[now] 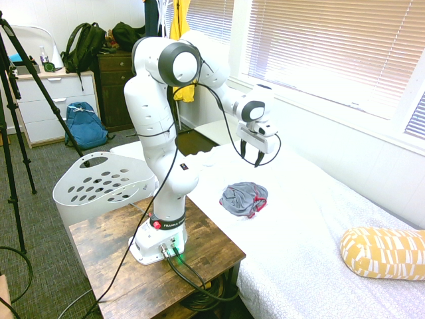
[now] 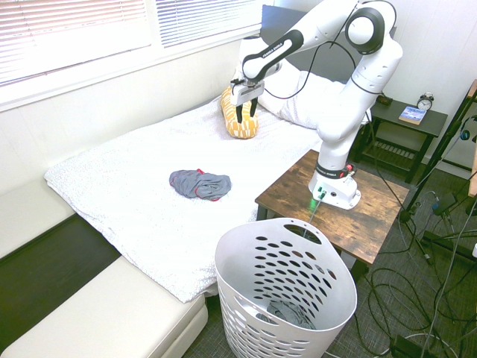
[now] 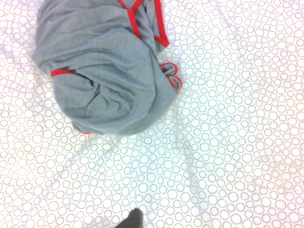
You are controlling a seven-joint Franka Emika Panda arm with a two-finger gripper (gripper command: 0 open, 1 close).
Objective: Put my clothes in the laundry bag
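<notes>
Second exterior view puts the laundry bag (image 2: 287, 294) right up front: a big white basket with rows of oval holes, standing on the floor below the corner of the wooden table (image 2: 373, 216). Something grey lies at its bottom, too dim through the holes to name. Up on that table sits the base of the white arm, which reaches out over the bed (image 2: 134, 201). And there on the white cover are the clothes (image 2: 200, 183), a small grey bundle with red trim, crumpled in a heap, near the table side of the bed and well apart from the basket. Nothing is touching it. Higher and further along the bed hangs the gripper (image 2: 245, 115), pointing straight down, its two dark fingers spread apart with nothing between them, clear air beneath. Just behind it lies a yellow patterned pillow (image 2: 240, 119).

From the wrist view the garment fills the upper part of the picture, folds and red edging sharp against the circle-print bedding.

First exterior view shows, past the bed, a blue backpack (image 1: 86, 124) on the floor by a white dresser (image 1: 50, 106), a dark green backpack (image 1: 85, 46) beside a dark cabinet (image 1: 118, 90), and a yellow jacket (image 1: 180, 40) hanging by the window blinds (image 1: 319, 46).
</notes>
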